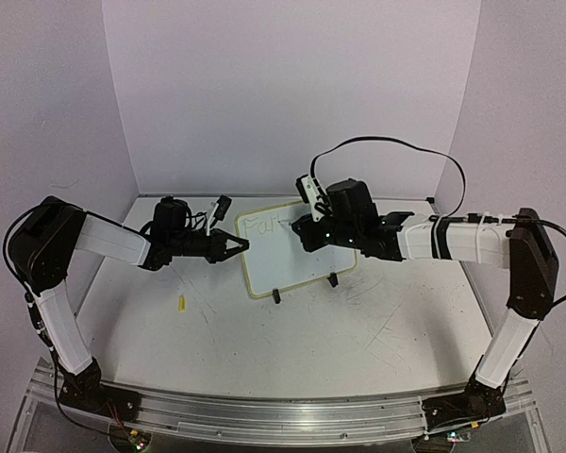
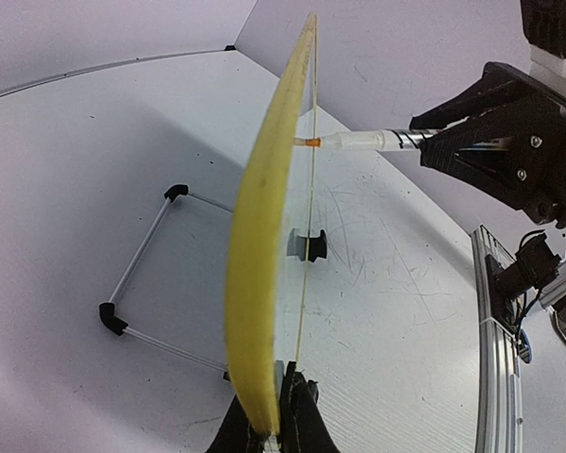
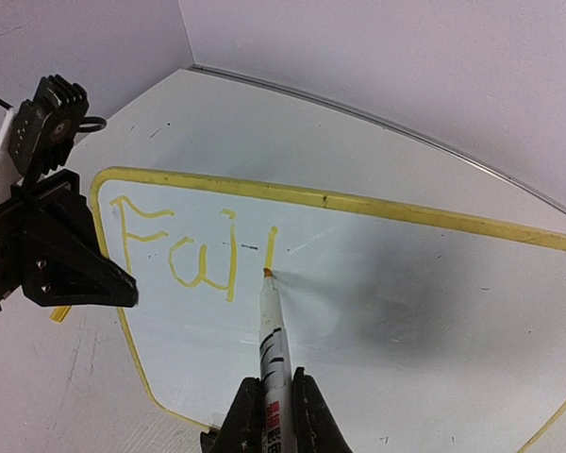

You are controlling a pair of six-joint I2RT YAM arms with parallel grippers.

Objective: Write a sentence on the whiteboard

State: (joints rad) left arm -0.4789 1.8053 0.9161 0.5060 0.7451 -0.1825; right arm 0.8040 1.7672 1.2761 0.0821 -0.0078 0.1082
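Observation:
The whiteboard (image 1: 285, 260) stands tilted at mid-table on black clip feet, its yellow rim (image 2: 259, 236) edge-on in the left wrist view. My left gripper (image 2: 274, 427) is shut on the board's left edge (image 1: 238, 247). My right gripper (image 3: 274, 401) is shut on a white marker (image 3: 274, 340). The marker's orange tip (image 3: 266, 273) touches the board face (image 3: 406, 311) at the foot of a short vertical yellow stroke. Yellow letters reading "Fai" (image 3: 174, 250) lie left of that stroke. The marker (image 2: 358, 142) and right gripper (image 2: 429, 146) also show from the board's side.
A wire stand (image 2: 146, 283) props the board from behind. Clip feet (image 1: 276, 296) (image 1: 332, 279) rest on the scuffed white table. A small yellow cap (image 1: 182, 303) lies left of the board. An aluminium rail (image 1: 283, 415) runs along the near edge. White walls enclose three sides.

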